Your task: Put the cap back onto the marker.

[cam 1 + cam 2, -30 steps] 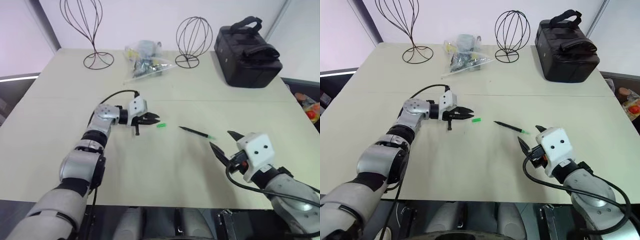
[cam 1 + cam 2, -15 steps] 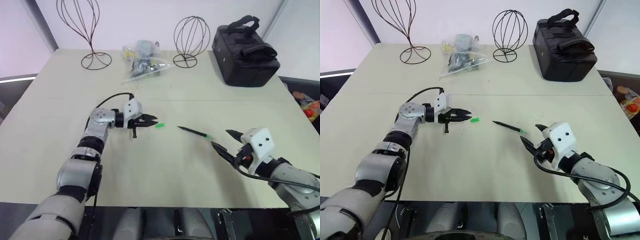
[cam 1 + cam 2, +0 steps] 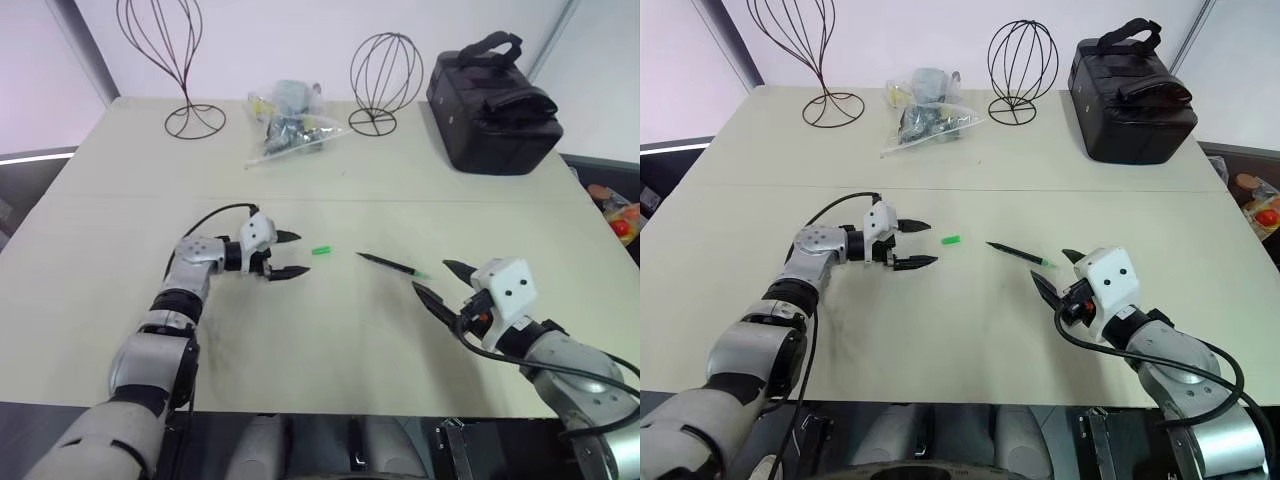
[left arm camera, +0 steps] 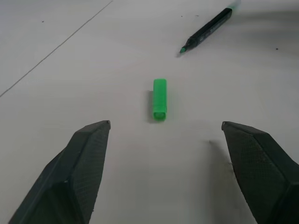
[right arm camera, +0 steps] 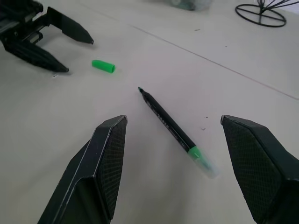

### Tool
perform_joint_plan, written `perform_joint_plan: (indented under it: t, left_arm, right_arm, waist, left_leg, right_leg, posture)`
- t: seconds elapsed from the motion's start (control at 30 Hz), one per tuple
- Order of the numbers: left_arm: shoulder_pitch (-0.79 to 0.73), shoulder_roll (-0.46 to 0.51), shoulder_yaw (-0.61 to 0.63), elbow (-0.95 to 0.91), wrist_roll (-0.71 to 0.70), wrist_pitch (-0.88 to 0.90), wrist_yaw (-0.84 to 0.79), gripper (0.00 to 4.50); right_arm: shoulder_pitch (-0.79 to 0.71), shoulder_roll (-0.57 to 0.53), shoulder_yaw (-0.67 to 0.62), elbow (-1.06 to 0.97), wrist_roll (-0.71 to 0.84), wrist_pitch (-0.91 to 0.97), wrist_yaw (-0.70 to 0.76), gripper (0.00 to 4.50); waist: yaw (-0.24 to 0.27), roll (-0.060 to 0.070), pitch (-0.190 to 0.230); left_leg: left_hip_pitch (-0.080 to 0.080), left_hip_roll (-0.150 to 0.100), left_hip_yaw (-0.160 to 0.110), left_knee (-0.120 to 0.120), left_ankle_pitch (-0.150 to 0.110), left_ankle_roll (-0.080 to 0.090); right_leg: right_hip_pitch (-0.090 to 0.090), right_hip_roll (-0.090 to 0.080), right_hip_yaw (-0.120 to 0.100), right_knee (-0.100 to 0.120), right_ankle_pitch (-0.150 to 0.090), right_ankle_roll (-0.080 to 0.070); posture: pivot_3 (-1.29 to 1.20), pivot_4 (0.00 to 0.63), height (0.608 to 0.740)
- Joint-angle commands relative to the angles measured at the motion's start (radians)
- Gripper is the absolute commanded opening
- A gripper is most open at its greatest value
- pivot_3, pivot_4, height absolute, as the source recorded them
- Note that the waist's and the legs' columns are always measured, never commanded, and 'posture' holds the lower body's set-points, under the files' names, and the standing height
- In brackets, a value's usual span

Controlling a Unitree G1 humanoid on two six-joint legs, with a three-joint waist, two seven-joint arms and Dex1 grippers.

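Both pincers stand spread and empty, so nothing of the task is done yet. Left gripper [image 3: 289,254] hovers low with its jaws wide, just short of the cap [image 3: 321,250], which lies loose on the table [image 3: 330,340]. Right gripper [image 3: 436,281] waits near the marker [image 3: 391,265], lying uncapped beside the cap. Grasping both and joining them remains.

Cap [image 3: 321,250] left of marker [image 3: 392,265]

Bright even light, soft faint shadows, sharp focus, perhaps slight wide-angle bending at edges
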Motion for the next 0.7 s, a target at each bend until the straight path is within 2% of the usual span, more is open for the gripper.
perform_joint_plan:
  t: [0.03,0.47,0.57,0.7]
  left_arm:
    - [-0.016,-0.034,-0.026,0.018,0.027,-0.023,0.059,3.96]
    - [-0.052,-0.071,-0.051,0.099,0.076,-0.054,0.146,3.96]
    - [-0.058,-0.075,-0.053,0.108,0.083,-0.053,0.156,3.08]
    - [-0.062,-0.081,-0.054,0.118,0.081,-0.044,0.161,1.10]
  right_arm:
    - [-0.004,0.012,0.002,-0.048,-0.008,-0.001,-0.023,3.29]
    - [0.020,0.036,0.018,-0.097,-0.027,0.018,-0.071,3.29]
    - [0.025,0.038,0.019,-0.101,-0.029,0.019,-0.075,3.29]
    - [0.030,0.042,0.018,-0.104,-0.033,0.018,-0.082,3.29]
  waist:
    - [0.000,0.000,0.000]
    - [0.003,0.000,0.000]
    - [0.004,0.000,0.000]
    - [0.002,0.000,0.000]
  left_leg:
    - [0.000,0.000,0.000,0.000,0.000,0.000]
    - [0.001,-0.001,0.000,0.000,0.000,0.000]
    - [0.001,-0.001,0.000,0.000,0.000,0.000]
    - [0.002,-0.001,0.000,0.000,0.000,0.000]
  right_leg:
    - [0.000,0.000,0.000,0.000,0.000,0.000]
    - [0.001,0.000,0.000,0.000,0.000,0.000]
    - [0.002,0.000,0.000,0.000,0.000,0.000]
    - [0.002,0.000,0.000,0.000,0.000,0.001]
  posture:
    - [0.00,0.150,0.740]
    - [0.00,0.150,0.740]
    - [0.00,0.150,0.740]
    - [0.00,0.150,0.740]
